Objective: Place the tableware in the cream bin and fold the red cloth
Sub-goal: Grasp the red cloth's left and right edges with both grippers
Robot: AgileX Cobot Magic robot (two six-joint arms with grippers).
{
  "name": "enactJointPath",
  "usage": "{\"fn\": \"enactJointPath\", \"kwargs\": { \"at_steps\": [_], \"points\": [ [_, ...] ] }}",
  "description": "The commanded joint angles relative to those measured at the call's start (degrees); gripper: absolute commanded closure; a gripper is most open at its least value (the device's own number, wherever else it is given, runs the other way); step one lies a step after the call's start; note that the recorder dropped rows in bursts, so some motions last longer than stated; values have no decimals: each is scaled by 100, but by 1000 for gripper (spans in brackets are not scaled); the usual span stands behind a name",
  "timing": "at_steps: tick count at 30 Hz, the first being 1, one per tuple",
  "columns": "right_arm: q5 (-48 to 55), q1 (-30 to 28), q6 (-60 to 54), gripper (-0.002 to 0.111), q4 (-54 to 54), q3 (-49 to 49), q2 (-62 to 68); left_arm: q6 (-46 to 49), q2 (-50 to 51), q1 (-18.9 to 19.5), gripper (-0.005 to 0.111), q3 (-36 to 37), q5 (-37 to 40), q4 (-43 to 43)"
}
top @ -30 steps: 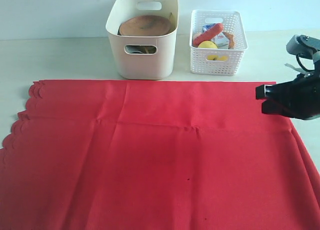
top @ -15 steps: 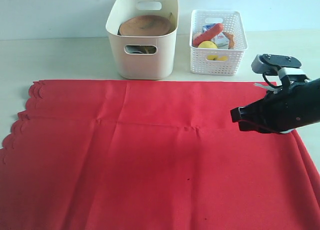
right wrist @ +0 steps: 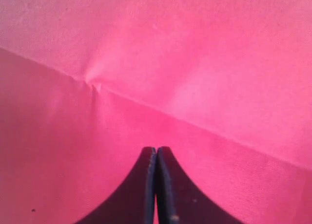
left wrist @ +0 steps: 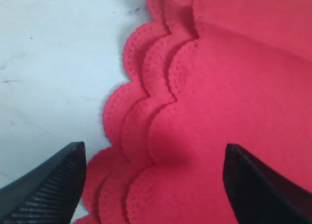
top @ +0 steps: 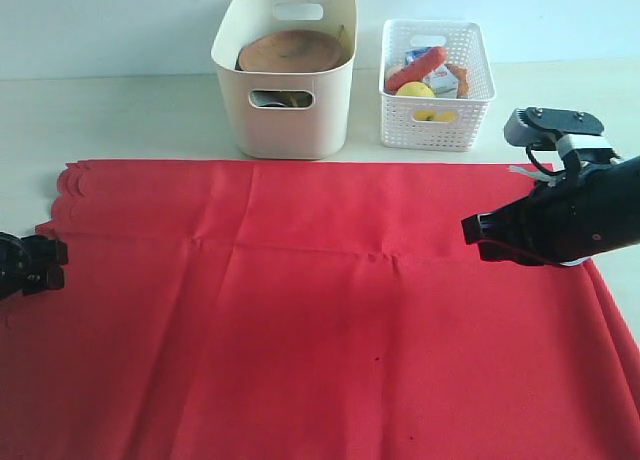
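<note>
At the scalloped edge of the red cloth (top: 320, 310), the left claw (left wrist: 153, 148) has just arrived, spread wide and empty; the right claw (top: 480, 238) hovers shut, holding nothing. With the wooden plate (top: 290, 50) in the cream bin (top: 285, 125), folding likely begins.

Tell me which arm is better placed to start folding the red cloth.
Likely left: the left end effector is open, straddling the scalloped edge of the red cloth, ready to pinch. The right end effector is shut over flat fabric.
</note>
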Motion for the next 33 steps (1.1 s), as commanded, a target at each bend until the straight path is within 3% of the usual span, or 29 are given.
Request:
{"fn": "enactJointPath", "kwargs": {
  "at_steps": [1,16,19,27,33],
  "points": [
    [-15,6,-46,108,-30,34,10,35,65,-34,32,-48,-218,-23],
    [-99,6,-46,108,-30,34,10,22,575,-69,34,-48,-7,-2],
    [-145,6,-46,108,-30,34,10,22,575,-69,47,-48,131,-251],
    [-278,6,-46,108,-41,34,20,22,575,-139,106,-48,242,-263],
    [-443,6,-35,108,-41,34,20,22,575,-248,107,-48,253,-263]
  ]
}}
